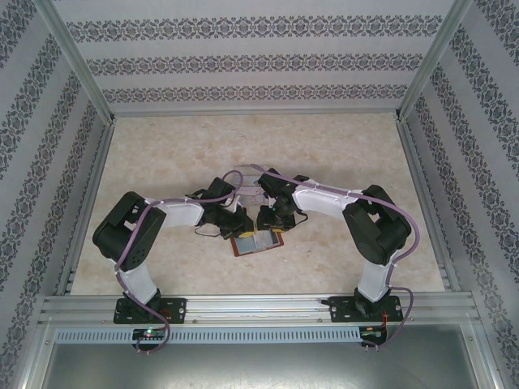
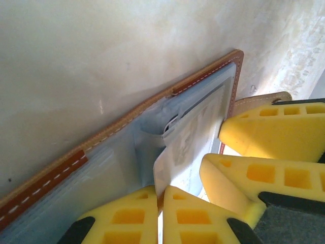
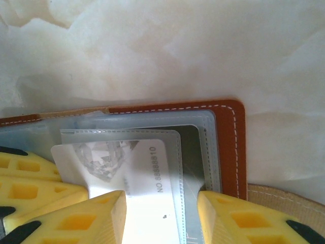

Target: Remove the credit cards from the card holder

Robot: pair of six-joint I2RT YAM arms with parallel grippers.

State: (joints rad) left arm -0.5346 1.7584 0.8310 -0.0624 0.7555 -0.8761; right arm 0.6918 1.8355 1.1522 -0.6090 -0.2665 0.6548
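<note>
Two tools work the open card holder (image 1: pixel 255 242), lying near-centre on the table (image 1: pixel 349 154). The left tool (image 2: pixel 160 216) is clamped on a pale credit card (image 2: pixel 175 152) to draw it out. The right tool (image 3: pixel 161 199), part-spread, seemingly pins the holder flat.

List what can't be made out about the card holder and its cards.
- Top external: the card holder is too small to count cards or read print.
- Right wrist: the pale card runs off the bottom edge between the fingers of the right gripper.
- Left wrist: the left gripper hides that card's lower corner and part of the holder.
</note>
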